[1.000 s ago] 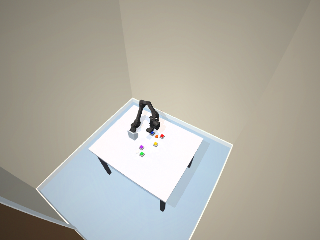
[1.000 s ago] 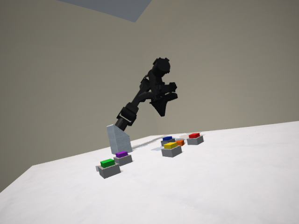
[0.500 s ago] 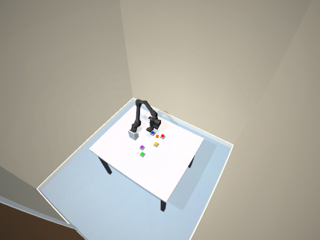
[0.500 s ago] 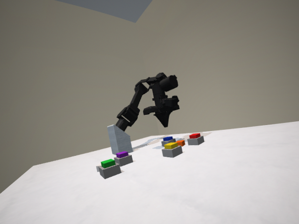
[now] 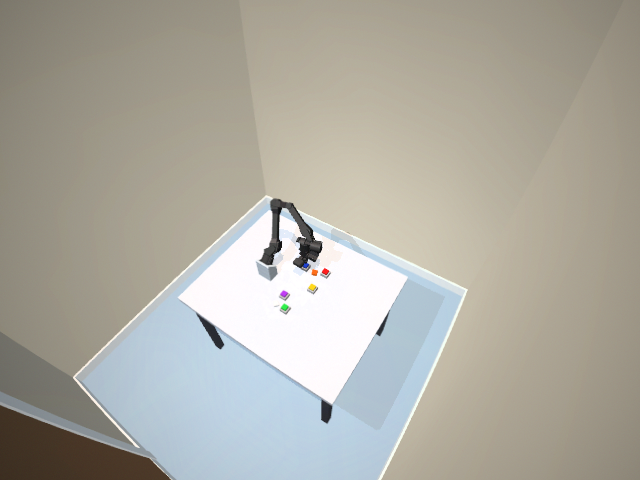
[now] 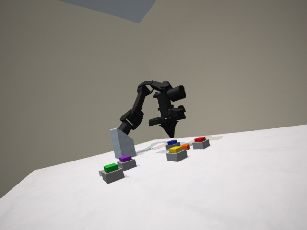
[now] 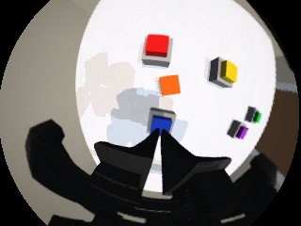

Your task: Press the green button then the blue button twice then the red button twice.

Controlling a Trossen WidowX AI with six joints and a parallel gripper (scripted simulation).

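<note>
Wrist view: the gripper is being shown with its two dark fingers brought together into a single narrow point, and nothing is being held between them. The point is being directed at the blue button, whose near edge is being met or partly covered by the fingertips; whether contact is being made cannot be told from this view.

In the exterior view, the gripper is being held pointing straight down, with its tip just above the blue button and a thin gap being seen between the two. The blue button is being presented as a small flat blue cap seated on a grey square housing, standing raised rather than pushed in.

Just beside the blue button, an orange block is being shown resting on the table, with no housing beneath it. Beyond it, the red button is being shown on its own grey housing, apart from the gripper. The yellow button is lying nearer the camera, in front of the blue one.

Well apart from the gripper, the purple button and the green button are being shown side by side near the grey base block on which the arm is mounted.

In the top view, the gripper is being seen over the blue button, with the red button near it.
</note>
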